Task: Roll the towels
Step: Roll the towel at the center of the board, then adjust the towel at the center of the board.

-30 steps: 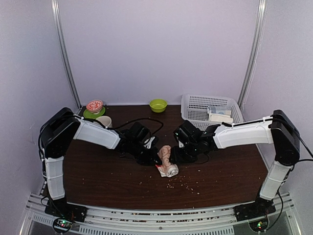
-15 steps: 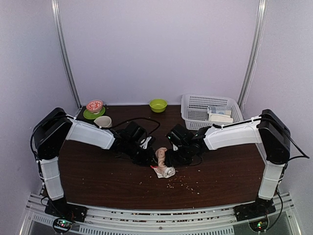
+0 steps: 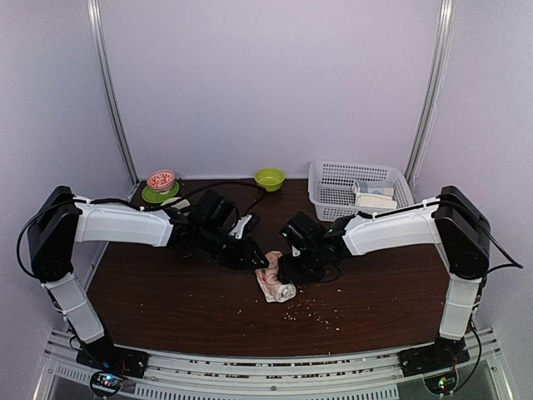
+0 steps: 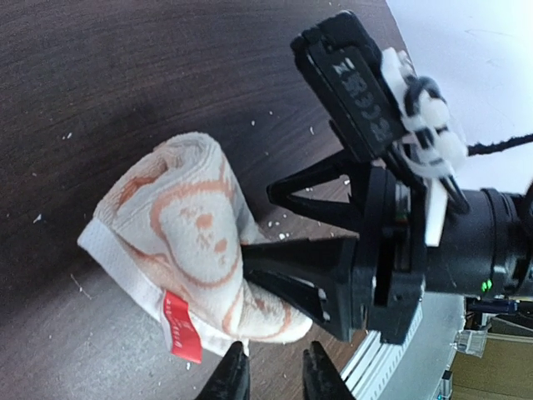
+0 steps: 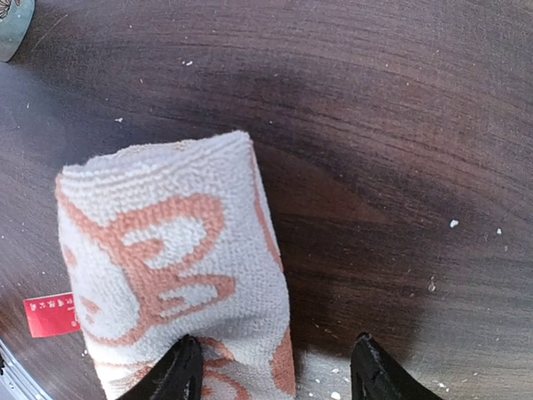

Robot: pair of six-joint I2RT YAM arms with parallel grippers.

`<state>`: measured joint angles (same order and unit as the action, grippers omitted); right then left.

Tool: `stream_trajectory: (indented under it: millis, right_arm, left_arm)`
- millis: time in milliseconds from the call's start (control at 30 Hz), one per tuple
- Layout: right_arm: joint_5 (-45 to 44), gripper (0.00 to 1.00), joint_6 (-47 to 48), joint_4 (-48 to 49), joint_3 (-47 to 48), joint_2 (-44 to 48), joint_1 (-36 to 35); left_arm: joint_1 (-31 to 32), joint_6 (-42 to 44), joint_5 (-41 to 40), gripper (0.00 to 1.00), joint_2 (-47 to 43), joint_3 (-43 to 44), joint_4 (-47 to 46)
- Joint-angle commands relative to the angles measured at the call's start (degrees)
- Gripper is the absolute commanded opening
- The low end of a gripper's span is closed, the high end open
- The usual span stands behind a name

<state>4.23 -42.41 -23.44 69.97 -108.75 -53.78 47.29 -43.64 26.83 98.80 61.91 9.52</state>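
Note:
A peach-orange and cream printed towel (image 3: pixel 276 284) lies rolled on the dark table, a red tag (image 4: pixel 181 326) at one end. My left gripper (image 3: pixel 255 257) is just off the roll's far-left end. In the left wrist view the left gripper (image 4: pixel 275 377) has its jaws slightly apart with nothing between them, one tip beside the towel (image 4: pixel 187 242). My right gripper (image 3: pixel 287 268) stands open at the roll's far-right side. In the right wrist view the right gripper (image 5: pixel 279 371) straddles the towel's (image 5: pixel 166 258) edge, one finger over the cloth, the other over bare wood.
A white basket (image 3: pixel 326 179) with pale items stands at the back right. A green bowl (image 3: pixel 269 178) is at the back centre, and a red patterned bowl (image 3: pixel 161 180) on a green plate at the back left. Crumbs (image 3: pixel 312 312) dot the wood near the towel.
The left gripper has opened a little and risen. The right gripper has stayed at the roll and opened wider.

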Motion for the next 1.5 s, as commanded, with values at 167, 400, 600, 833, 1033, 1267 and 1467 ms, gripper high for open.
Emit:
stream_trajectory:
  millis: [167, 400, 600, 833, 1033, 1267, 1467]
  right_arm:
    - [-1.3, 0.62, -0.2, -1.1, 0.8, -0.8, -0.7]
    - [-0.8, 0.63, 0.0, -0.9, 1.0, -1.0, -0.7]
    - [-0.7, 0.63, 0.0, -0.9, 1.1, -1.2, -0.8]
    - [-0.2, 0.63, -0.2, -0.3, 1.0, -1.3, -0.8]
    - [1.0, 0.65, 0.0, 0.1, 0.4, 0.6, -0.9]
    - [2.3, 0.7, 0.0, 0.7, -1.2, 4.8, -0.9]
    - [5.4, 0.72, 0.0, 4.9, -4.8, 9.0, -1.0]
  left_arm:
    - [-0.4, -2.2, 1.5, 0.2, 8.3, 5.4, -5.6]
    - [-0.5, -3.0, 2.7, 0.2, 9.3, 7.3, -7.3]
    - [-0.6, -3.8, 3.7, 0.2, 8.9, 7.9, -8.2]
    - [-0.7, -5.1, 4.5, 0.18, 13.7, 9.9, -9.1]
    - [-2.3, -5.7, 2.6, 0.14, 17.3, 9.7, -9.3]
    - [-4.1, -6.3, 1.8, 0.07, 18.7, 7.8, -10.3]
    - [-4.7, -7.5, 1.9, 0.04, 17.6, 4.7, -13.1]
